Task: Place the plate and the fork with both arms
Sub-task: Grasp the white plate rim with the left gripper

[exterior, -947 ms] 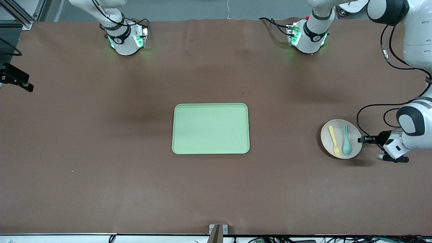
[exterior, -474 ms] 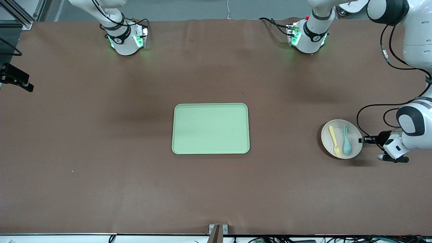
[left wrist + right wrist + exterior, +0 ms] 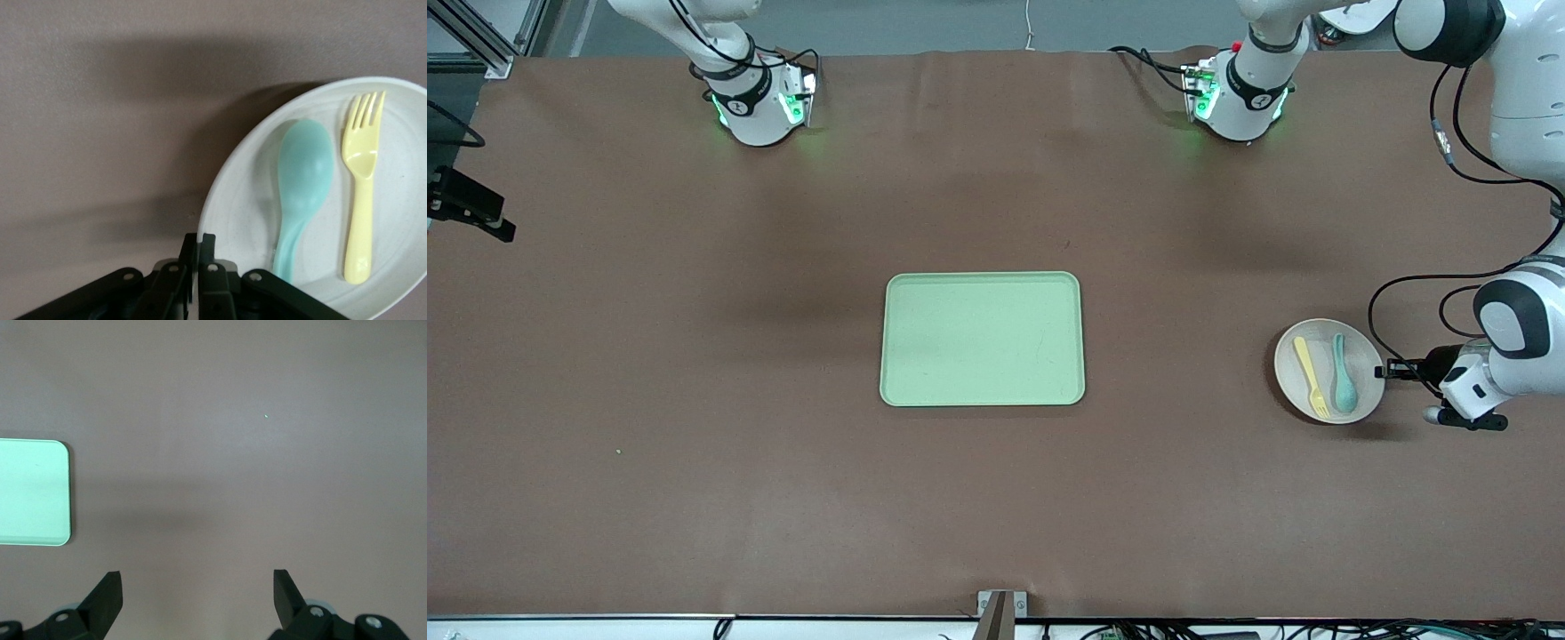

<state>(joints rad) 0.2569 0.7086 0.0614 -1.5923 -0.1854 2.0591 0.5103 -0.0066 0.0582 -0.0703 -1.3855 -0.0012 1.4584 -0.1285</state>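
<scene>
The beige plate [image 3: 1329,371] is at the left arm's end of the table. On it lie the pale yellow fork [image 3: 1310,377] and a teal spoon [image 3: 1343,384], side by side. My left gripper [image 3: 1383,371] is shut on the plate's rim at the edge toward the left arm's end. The left wrist view shows its jaws [image 3: 199,243] pinching the plate's rim [image 3: 233,213], with the spoon [image 3: 303,187] and fork [image 3: 360,193] on the plate. My right gripper [image 3: 197,587] is open and empty over bare table; it shows at the left edge of the front view.
A pale green rectangular tray [image 3: 983,339] lies empty at the table's middle; two corners of it show in the right wrist view [image 3: 33,490]. Brown table cover all around. The arm bases [image 3: 760,102] stand at the table's edge farthest from the front camera.
The left gripper and the plate with fork and spoon have shifted a little, lower in the front view. The right arm shows no change.
</scene>
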